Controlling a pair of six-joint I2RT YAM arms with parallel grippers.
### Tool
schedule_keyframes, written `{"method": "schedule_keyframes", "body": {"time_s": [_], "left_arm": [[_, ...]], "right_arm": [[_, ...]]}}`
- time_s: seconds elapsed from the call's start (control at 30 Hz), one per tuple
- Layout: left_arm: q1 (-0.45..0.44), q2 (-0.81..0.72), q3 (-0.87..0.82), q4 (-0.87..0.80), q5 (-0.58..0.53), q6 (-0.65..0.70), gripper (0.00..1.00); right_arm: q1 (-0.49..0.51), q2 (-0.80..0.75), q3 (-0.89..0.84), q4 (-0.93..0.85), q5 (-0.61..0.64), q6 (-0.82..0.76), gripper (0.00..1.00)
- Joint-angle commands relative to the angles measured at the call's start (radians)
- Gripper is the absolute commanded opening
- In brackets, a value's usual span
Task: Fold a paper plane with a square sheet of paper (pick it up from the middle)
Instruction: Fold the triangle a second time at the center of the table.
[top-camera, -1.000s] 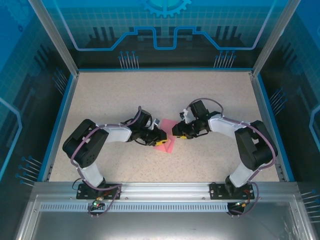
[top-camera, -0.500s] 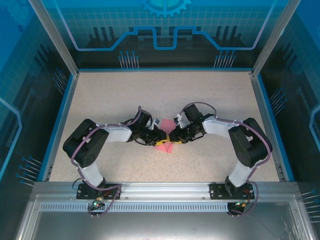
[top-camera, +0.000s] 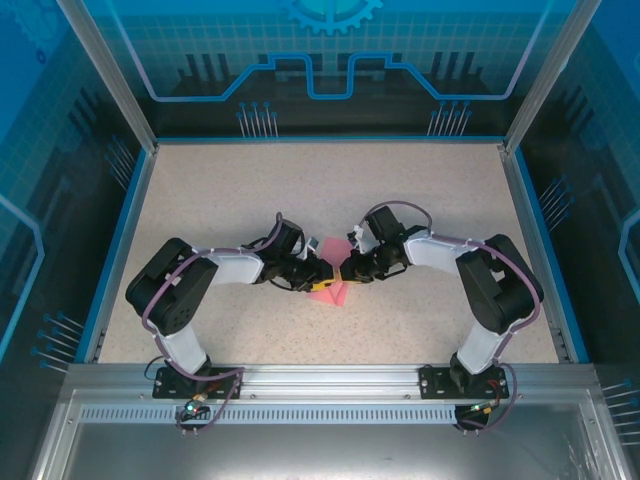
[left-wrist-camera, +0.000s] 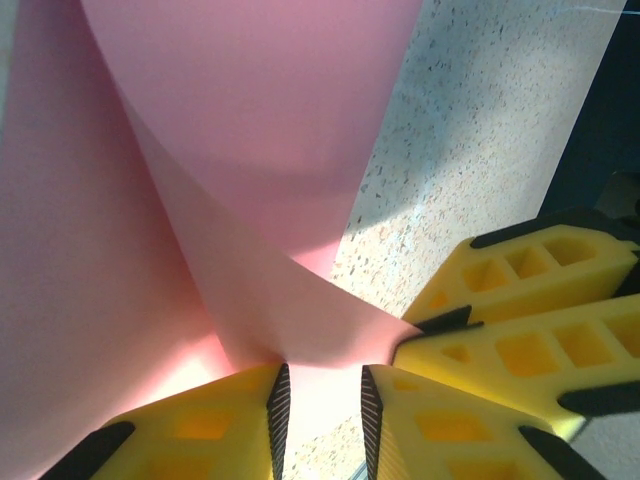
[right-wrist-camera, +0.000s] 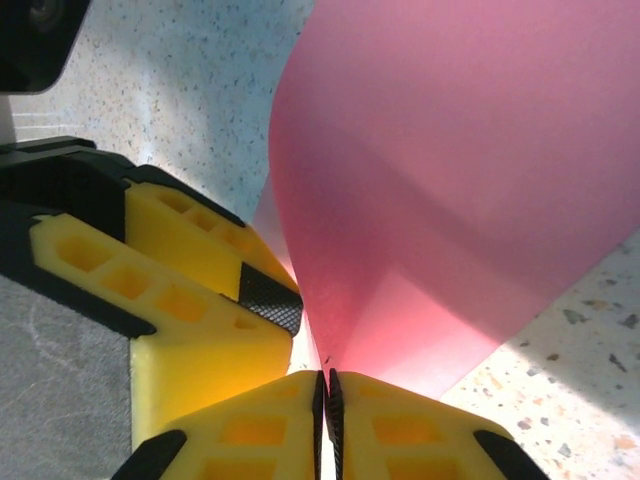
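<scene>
The square sheet of paper is lying mid-table and bowing upward between both grippers, running 12 to 6 o'clock in the top view. The right gripper is pinching it from 3 o'clock, jaws closed on it. The left gripper, at 9 o'clock, is standing narrowly apart around the paper.

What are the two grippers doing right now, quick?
Left gripper: jaws a little apart, the pink paper between them; a firm grip cannot be told.
Right gripper: closed, pinching the pink paper's edge.
</scene>
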Motion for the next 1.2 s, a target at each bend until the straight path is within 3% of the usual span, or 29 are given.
{"method": "schedule_keyframes", "body": {"time_s": [0.0,1.17], "left_arm": [[-0.013,-0.02,0.027,0.03,0.026,-0.003,0.29],[-0.043,0.056,0.107,-0.06,-0.016,0.024,0.17]], "right_arm": [[0.0,0.025,0.029,-0.039,0.05,-0.014,0.13],[-0.008,0.126,0.136,-0.139,0.136,-0.099,0.12]]}}
